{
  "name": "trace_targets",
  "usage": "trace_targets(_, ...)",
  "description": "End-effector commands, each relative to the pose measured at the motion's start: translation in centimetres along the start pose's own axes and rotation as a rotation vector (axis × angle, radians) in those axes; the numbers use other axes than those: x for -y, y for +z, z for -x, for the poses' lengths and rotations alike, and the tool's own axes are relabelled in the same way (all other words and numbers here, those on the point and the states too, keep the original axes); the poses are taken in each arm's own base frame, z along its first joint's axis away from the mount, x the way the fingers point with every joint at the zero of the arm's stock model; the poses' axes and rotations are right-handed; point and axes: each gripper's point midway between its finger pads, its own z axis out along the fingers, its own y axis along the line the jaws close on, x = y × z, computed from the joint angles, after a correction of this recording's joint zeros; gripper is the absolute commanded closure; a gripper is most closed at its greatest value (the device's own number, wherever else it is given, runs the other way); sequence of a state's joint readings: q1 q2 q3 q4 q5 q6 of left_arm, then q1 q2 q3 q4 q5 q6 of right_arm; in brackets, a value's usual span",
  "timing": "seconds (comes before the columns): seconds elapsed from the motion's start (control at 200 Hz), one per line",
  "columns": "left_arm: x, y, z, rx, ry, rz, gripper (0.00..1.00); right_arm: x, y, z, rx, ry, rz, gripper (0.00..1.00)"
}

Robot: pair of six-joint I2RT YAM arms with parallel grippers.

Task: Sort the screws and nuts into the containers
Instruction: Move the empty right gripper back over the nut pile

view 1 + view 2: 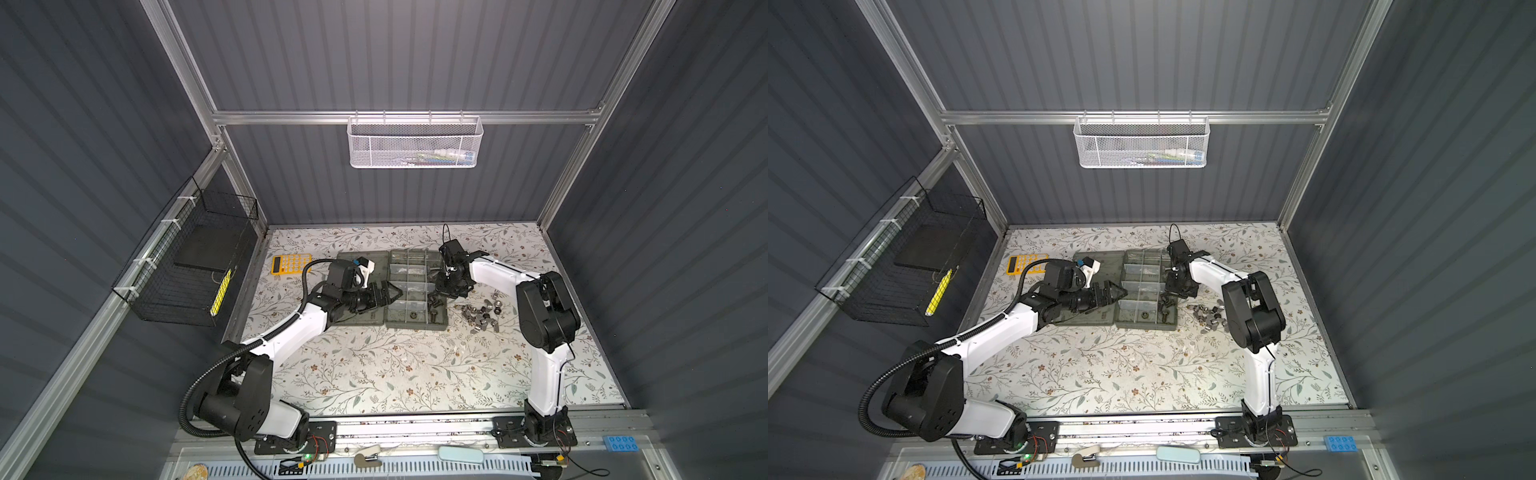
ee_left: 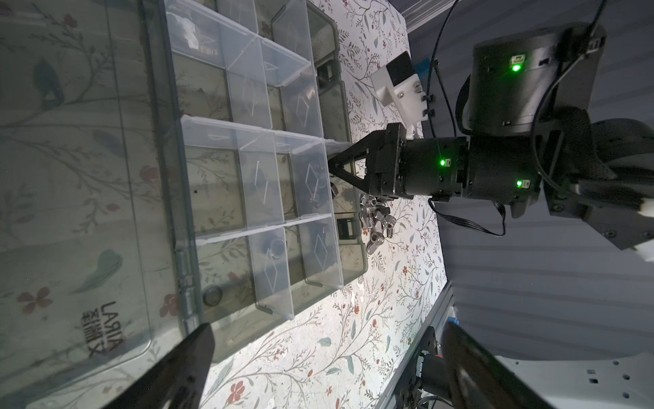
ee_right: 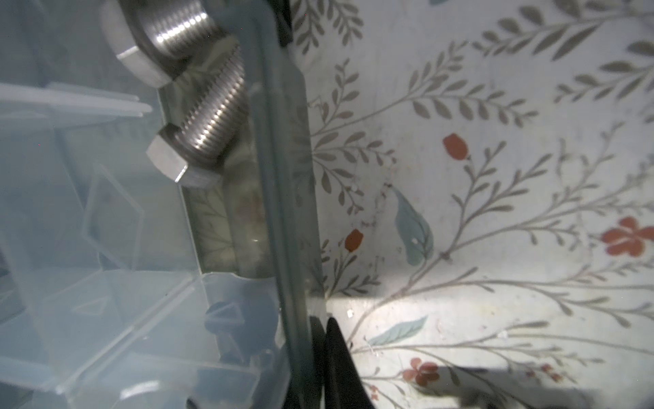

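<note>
Over the right-hand wall of the translucent grey-green plastic organizer case (image 1: 415,326), the right gripper (image 1: 435,298) points down with its jaws pressed together; whether they pinch anything cannot be told. Clear dividers (image 2: 262,184) of the small rectangular cells (image 1: 409,286) rise just beside its tips. Two silver threaded screws (image 3: 212,120) lie in one cell against that wall, and a black screw (image 3: 226,315) shows dimly in the next. Outside the wall, shiny silver nuts (image 1: 482,316) are heaped on the floral table (image 1: 374,374), near the gripper. Across the case, the left gripper (image 1: 395,293) reaches over the flat lid (image 1: 347,257), jaws spread.
</note>
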State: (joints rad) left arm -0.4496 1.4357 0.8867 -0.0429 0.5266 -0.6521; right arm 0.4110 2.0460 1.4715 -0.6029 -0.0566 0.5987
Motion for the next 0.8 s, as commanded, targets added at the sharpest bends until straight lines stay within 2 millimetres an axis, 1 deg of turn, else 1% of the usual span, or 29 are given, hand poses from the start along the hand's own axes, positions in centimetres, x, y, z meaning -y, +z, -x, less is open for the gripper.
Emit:
trace_targets(0.0,0.3,-0.2,0.0,-0.003,-0.010,-0.022,0.00,-0.3,0.1,1.4,0.021,0.025,0.017,0.84)
trace_targets(0.15,0.4,-0.2,0.0,-0.002,-0.016,-0.033,0.00,-0.2,0.2,1.9,0.010,-0.006,0.023,0.80)
trace_targets(0.235,0.6,-0.1,0.1,0.001,-0.017,-0.042,0.00,-0.4,-0.2,2.0,0.007,-0.022,0.029,0.78)
trace_targets(0.32,1.0,0.0,0.1,0.001,-0.006,-0.046,0.00,-0.2,-1.2,2.2,0.029,-0.026,0.027,0.76)
trace_targets(0.41,1.7,0.4,-0.3,-0.014,0.035,-0.037,0.00,0.0,-2.5,2.1,0.051,-0.022,0.032,0.69)
trace_targets(0.48,2.7,1.0,-0.6,-0.031,0.074,-0.038,0.00,0.2,-3.6,2.0,0.069,-0.022,0.034,0.64)
trace_targets(0.68,6.6,2.9,-1.9,-0.070,0.210,-0.055,0.00,2.0,-6.4,1.0,0.103,0.006,0.047,0.51)
trace_targets(0.795,7.7,4.3,-2.4,-0.091,0.232,-0.070,0.00,4.5,-7.9,0.4,0.125,0.038,0.029,0.44)
